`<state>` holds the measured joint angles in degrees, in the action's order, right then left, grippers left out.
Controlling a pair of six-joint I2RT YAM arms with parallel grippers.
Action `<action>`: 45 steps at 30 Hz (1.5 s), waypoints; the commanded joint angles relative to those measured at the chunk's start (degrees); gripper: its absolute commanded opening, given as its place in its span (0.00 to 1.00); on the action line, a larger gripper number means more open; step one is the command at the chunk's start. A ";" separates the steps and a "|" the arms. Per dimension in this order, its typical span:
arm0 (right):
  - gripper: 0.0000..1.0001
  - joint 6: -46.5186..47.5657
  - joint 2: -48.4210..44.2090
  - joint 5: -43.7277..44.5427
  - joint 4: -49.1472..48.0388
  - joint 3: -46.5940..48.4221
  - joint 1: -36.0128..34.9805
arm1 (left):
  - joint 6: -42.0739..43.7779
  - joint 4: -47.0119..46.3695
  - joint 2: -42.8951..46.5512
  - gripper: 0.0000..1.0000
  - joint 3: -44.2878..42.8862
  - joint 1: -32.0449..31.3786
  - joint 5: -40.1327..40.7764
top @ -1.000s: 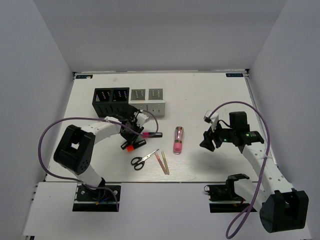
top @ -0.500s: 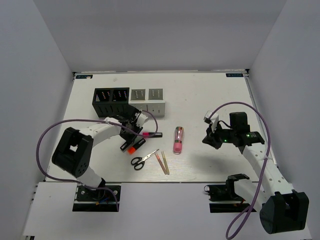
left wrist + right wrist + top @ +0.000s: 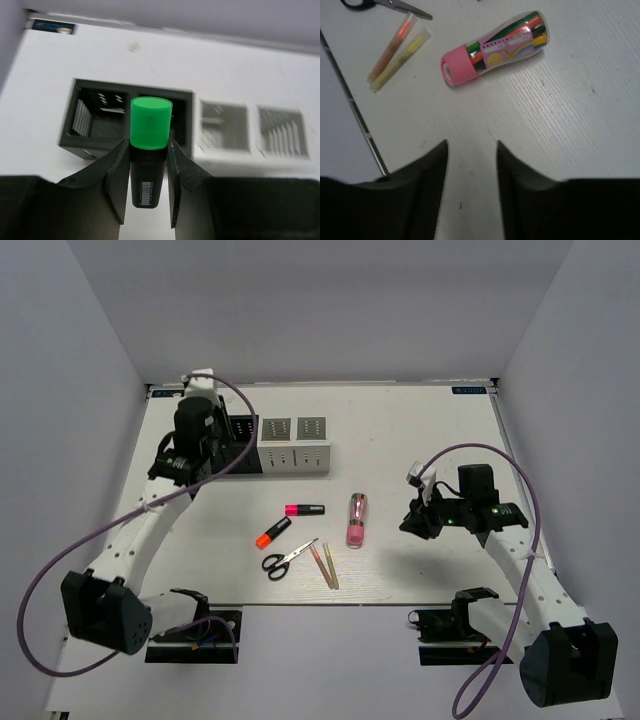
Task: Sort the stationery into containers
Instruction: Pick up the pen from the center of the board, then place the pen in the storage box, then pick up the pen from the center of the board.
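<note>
My left gripper (image 3: 148,150) is shut on a black marker with a green cap (image 3: 151,122), held cap-forward above the black container (image 3: 100,117). In the top view the left gripper (image 3: 192,448) hangs over the black container (image 3: 240,455), next to the light grey container (image 3: 296,445). A pink-capped marker (image 3: 303,509), an orange-capped marker (image 3: 272,532), scissors (image 3: 285,558), two thin sticks (image 3: 327,565) and a pink tube pen (image 3: 356,518) lie mid-table. My right gripper (image 3: 415,520) is open and empty over bare table, right of the pink tube pen (image 3: 495,47).
The grey container (image 3: 250,132) has two square compartments right of the black one. In the right wrist view the sticks (image 3: 397,52) and the scissors (image 3: 385,4) lie left of the tube. The table's near edge (image 3: 355,110) runs close by at the left.
My left arm has lifted from among the markers mid-table and swung back over the black container with the green-capped marker. The right gripper's jaws have narrowed; that arm has barely moved.
</note>
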<state>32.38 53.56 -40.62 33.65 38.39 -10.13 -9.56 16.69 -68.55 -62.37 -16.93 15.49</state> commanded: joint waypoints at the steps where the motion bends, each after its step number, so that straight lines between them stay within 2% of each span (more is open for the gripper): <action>1: 0.56 -0.04 -0.30 -2.53 -2.44 -1.12 -0.15 | -5.38 -4.64 -5.78 0.00 -2.75 4.35 8.16; 2: 0.62 -0.04 -0.91 -2.88 -2.71 -1.30 -0.24 | -5.47 -6.82 -7.54 0.00 -4.06 6.45 8.16; 5: 0.62 1.01 -1.61 -4.02 -4.03 -2.88 -0.33 | -4.85 -7.72 -11.51 0.00 -7.84 9.18 9.47; 7: 0.54 1.02 -1.27 -4.55 -4.03 -2.88 -0.33 | -4.50 -8.16 -14.93 0.00 -10.22 10.77 7.91; 9: 0.51 1.46 -0.74 -4.47 -4.29 -3.06 -0.33 | -3.28 -10.35 -17.56 0.00 -10.93 11.91 7.81; 15: 0.50 1.81 -0.56 -3.33 -4.56 -3.24 -0.42 | -2.65 -12.03 -22.93 0.00 -12.60 12.80 6.40; 24: 0.51 1.99 -0.12 -2.53 -4.56 -3.41 -0.15 | -3.18 -16.25 -23.82 0.06 -5.05 11.13 5.78; 27: 0.52 2.16 -0.38 -2.53 -4.30 -3.41 -0.15 | -3.09 -17.74 -23.91 0.22 -3.99 11.13 6.31; 28: 0.55 2.16 -0.56 -2.53 -4.12 -3.50 -0.15 | -2.92 -17.66 -23.99 0.24 -3.90 11.04 6.22; 30: 0.61 2.16 -0.74 -2.36 -4.38 -3.50 0.02 | -2.83 -17.30 -23.47 0.36 -3.81 11.04 5.96; 31: 0.63 1.90 -0.83 -2.27 -4.29 -3.59 -0.15 | -2.74 -17.30 -23.12 0.48 -3.81 10.95 5.87; 32: 0.65 1.90 -0.91 -2.18 -4.29 -3.50 -0.15 | -2.05 -17.13 -22.59 0.64 -3.99 10.95 5.52; 34: 0.68 1.37 -1.26 -2.01 -4.03 -3.32 -0.15 | -1.69 -16.87 -21.89 0.75 -4.07 10.95 5.00; 36: 0.68 0.85 -1.35 -2.01 -4.03 -3.06 0.02 | -0.99 -15.47 -20.31 0.82 -4.69 10.95 4.30; 38: 0.63 0.32 -1.53 -1.83 -3.86 -2.89 -0.15 | -0.46 -13.97 -18.12 0.82 -5.13 10.69 3.33; 39: 0.55 0.05 -1.44 -1.92 -3.85 -2.80 -0.15 | -0.02 -13.44 -17.58 0.68 -5.57 10.69 3.06; 40: 0.01 -0.21 -1.53 -1.74 -4.03 -2.71 -0.15 | -0.02 -11.09 -15.84 0.44 -6.09 10.08 2.71; 41: 0.00 -3.61 -1.62 -0.52 -4.38 -2.45 -0.15 | 0.16 -8.10 -14.17 0.16 -6.36 8.94 2.45; 42: 0.00 -4.68 -1.44 1.05 -4.99 -2.36 -0.15 | -0.19 -3.46 -11.71 0.00 -6.88 7.63 1.92; 43: 0.00 -5.04 -1.44 1.42 -4.65 -1.83 -0.15 | -0.45 -0.98 -10.65 0.00 -6.80 6.92 -2.78; 44: 0.29 -5.83 -1.09 1.77 -4.82 -1.31 0.02 | -0.63 1.13 -9.33 0.00 -6.28 6.04 -5.96; 45: 0.79 -7.32 -0.48 1.86 -4.56 -0.95 -0.15 | -0.37 7.24 -6.10 0.00 -5.75 3.07 -13.13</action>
<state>28.64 52.86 -40.07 30.15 35.09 -10.24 -10.24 11.94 -82.65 -66.39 -9.28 15.07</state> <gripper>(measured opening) 0.397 0.023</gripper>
